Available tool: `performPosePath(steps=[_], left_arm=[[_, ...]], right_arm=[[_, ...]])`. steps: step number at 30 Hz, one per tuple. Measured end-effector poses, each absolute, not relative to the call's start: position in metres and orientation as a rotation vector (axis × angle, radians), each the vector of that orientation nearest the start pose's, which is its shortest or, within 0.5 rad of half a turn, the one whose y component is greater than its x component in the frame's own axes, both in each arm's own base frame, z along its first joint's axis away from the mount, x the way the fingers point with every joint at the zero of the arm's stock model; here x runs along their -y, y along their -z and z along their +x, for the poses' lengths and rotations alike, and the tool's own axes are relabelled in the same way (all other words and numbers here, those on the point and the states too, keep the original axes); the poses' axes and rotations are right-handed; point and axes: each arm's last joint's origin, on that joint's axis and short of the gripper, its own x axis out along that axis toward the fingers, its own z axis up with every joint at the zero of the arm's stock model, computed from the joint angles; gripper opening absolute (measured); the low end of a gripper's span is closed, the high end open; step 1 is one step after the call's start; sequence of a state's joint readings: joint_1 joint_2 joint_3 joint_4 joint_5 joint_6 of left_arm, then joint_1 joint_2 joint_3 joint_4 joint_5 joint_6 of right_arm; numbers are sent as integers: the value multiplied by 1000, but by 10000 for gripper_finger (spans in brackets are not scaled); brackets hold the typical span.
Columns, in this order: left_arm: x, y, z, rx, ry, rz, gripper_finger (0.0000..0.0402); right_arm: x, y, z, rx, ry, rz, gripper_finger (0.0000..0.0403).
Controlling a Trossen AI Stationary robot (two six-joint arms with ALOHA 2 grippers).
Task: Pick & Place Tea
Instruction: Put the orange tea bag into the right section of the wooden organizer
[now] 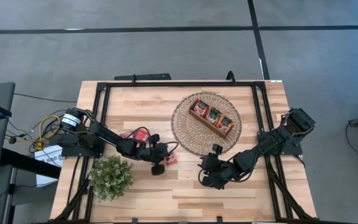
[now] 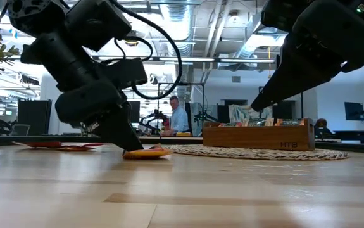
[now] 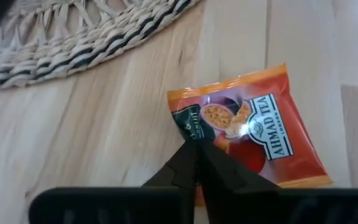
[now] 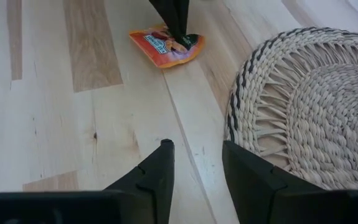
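An orange tea sachet (image 3: 259, 134) lies flat on the wooden table, just off the near-left rim of the woven round mat (image 1: 205, 123). My left gripper (image 3: 195, 146) is down on it, shut on its dark green corner. Red sachets (image 1: 135, 134) lie farther left, beside my left arm. A brown wooden tray (image 1: 211, 116) with sachets in its compartments stands on the mat. My right gripper (image 4: 197, 152) hovers open above bare table by the mat's near edge, with nothing between its fingers. My left gripper has the sachet's dark green corner (image 3: 190, 124) between the free ends of its two shut fingers. The fingers (image 4: 175, 18) come slanting down from the table's left side. The rest of the sachet (image 2: 147, 152) lies on the table.
A bushy potted plant (image 1: 111, 177) stands at the near left, close to the near side of my left arm. The mat and tray fill the far middle. Black rails run along the table's left, right and far sides (image 1: 179, 83). Bare wood lies between the two grippers.
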State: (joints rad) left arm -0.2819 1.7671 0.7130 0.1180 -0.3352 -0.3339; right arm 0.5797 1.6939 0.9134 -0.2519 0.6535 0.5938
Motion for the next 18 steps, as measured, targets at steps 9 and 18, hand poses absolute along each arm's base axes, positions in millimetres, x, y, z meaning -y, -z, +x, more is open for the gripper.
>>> performPosePath(steps=[9, 18], left_arm=[[96, -141, 300, -748, -148, 227, 0], [121, -153, 302, -628, -194, 491, 0]], right_arm=[[-153, -157, 293, -672, 304, 23, 127], [-120, -168, 326, -602, 183, 176, 186]])
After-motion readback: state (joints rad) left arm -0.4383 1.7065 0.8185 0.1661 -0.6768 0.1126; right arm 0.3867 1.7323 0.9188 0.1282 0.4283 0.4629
